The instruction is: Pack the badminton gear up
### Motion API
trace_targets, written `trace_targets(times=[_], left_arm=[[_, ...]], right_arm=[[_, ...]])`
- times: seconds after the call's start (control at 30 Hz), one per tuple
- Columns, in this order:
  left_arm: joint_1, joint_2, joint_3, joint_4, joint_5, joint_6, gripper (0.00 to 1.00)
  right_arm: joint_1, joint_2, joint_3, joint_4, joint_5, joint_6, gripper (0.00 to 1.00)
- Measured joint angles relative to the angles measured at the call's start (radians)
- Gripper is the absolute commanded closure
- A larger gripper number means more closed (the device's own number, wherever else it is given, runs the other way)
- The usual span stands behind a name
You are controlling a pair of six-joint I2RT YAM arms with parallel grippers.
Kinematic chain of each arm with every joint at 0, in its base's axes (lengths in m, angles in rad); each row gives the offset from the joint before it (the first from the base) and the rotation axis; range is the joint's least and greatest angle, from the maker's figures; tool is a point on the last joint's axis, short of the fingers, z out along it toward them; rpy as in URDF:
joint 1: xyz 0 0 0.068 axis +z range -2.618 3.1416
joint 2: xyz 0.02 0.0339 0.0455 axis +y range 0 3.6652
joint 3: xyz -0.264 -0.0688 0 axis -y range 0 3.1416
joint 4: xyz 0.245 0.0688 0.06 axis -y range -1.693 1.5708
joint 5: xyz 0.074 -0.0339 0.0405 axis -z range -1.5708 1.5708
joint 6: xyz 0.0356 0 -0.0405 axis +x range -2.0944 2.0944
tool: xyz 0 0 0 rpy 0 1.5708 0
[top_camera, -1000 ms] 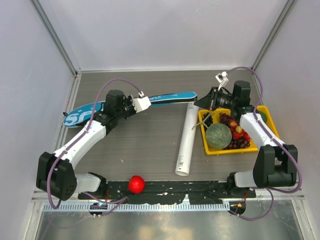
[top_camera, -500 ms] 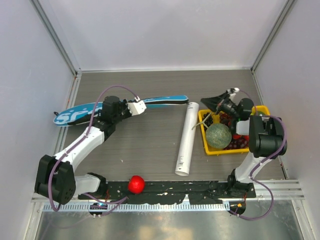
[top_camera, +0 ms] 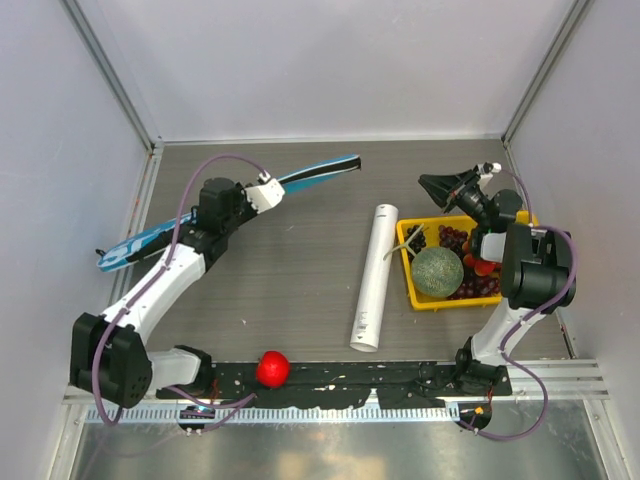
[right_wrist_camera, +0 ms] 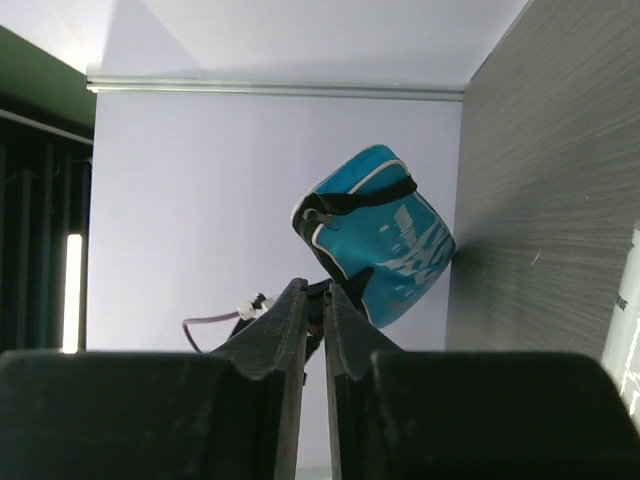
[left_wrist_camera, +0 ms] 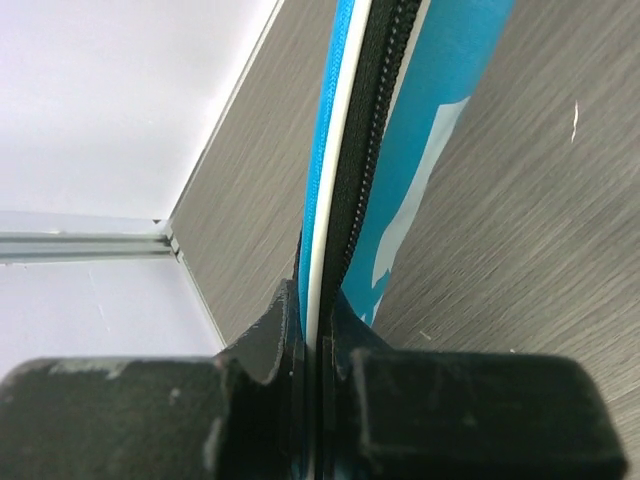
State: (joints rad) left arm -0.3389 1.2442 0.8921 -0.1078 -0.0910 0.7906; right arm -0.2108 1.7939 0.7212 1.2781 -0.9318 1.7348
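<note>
Left fingers grip the racket bag; right fingers look nearly closed, seemingly empty

Count in view: 1 blue racket bag, 1 white tube, 1 yellow tray holding 1 melon plus grapes, 1 red ball, 2 arms.

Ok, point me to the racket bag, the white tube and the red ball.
racket bag [top_camera: 316, 174]: top view, blue far end past the left gripper.
white tube [top_camera: 375, 275]: top view, mid-length.
red ball [top_camera: 272, 368]: top view, its centre.
</note>
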Motion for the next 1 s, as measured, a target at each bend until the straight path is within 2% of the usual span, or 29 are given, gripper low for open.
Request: trace_targets(times=[0.17,0.33,0.5,0.63,0.7,0.73,0.8,0.83,0.93,1.0], left_arm=[[-0.009,0.066,0.138,-0.081,-0.048,-0.079,1.0],[-0.014,0.154,0.211,-0.12,-0.141,-0.164,0.99],[-0.031,0.3,0.286,-0.185,-0.256,-0.242,0.94],[-0.048,0.462,0.406,-0.252,-0.313,-0.3,0.82],[-0.052,0.523,0.46,-0.279,-0.32,-0.325,0.74],[-0.054,0.554,0.492,-0.293,-0.32,-0.344,0.66],[-0.056,0.596,0.548,-0.31,-0.317,-0.376,0.4],[-0.058,0.605,0.564,-0.316,-0.314,-0.387,0.32],[-0.06,0.602,0.587,-0.323,-0.289,-0.436,0.21],[-0.061,0.591,0.59,-0.325,-0.264,-0.464,0.01]], right_arm=[[0.022,-0.011,0.05,-0.012,-0.024,-0.114,0.72],[0.068,-0.082,0.098,-0.175,-0.032,-0.288,0.57],[0.157,-0.175,0.207,-0.509,0.005,-0.56,0.45],[0.251,-0.287,0.311,-0.907,0.133,-0.864,0.34],[0.299,-0.338,0.355,-1.057,0.209,-0.986,0.31],[0.331,-0.373,0.372,-1.133,0.256,-1.05,0.29],[0.377,-0.435,0.375,-1.222,0.328,-1.13,0.21],[0.399,-0.465,0.372,-1.261,0.36,-1.161,0.16],[0.436,-0.551,0.343,-1.363,0.452,-1.25,0.04],[0.447,-0.587,0.329,-1.431,0.501,-1.301,0.04]])
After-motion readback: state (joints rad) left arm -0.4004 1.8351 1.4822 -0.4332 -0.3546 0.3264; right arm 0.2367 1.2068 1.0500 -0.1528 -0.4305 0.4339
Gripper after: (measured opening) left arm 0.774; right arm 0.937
